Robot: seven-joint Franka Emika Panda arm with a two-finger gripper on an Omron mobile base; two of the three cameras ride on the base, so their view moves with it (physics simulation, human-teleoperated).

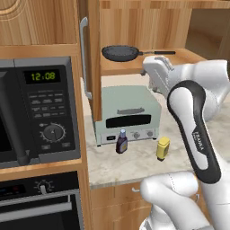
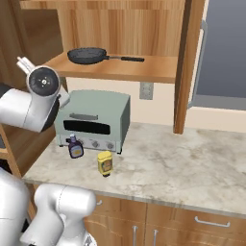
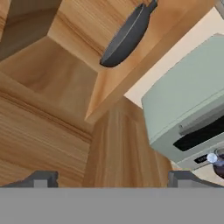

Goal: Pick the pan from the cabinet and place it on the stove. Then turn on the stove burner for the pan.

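The dark pan [image 1: 120, 53] [image 2: 87, 55] [image 3: 124, 37] lies flat on the bottom shelf [image 2: 120, 69] of the open wooden cabinet [image 1: 93, 58], its straight handle pointing right along the shelf. My gripper [image 3: 113, 179] is open, its two dark fingertips [image 3: 43, 179] wide apart with nothing between them. The hand [image 1: 157, 69] hovers well back from the shelf edge, to the right of the pan and a little below it, not touching it. The hand view is rolled, so there the pan appears tilted at the upper middle. The stove is out of view.
A pale green toaster oven [image 1: 128, 112] [image 2: 93, 117] stands on the marble counter [image 2: 182, 163] under the shelf. In front of it are a small dark bottle [image 1: 121, 142] and a yellow jar [image 1: 162, 148]. A microwave [image 1: 40, 108] and a built-in oven [image 1: 40, 202] are at left.
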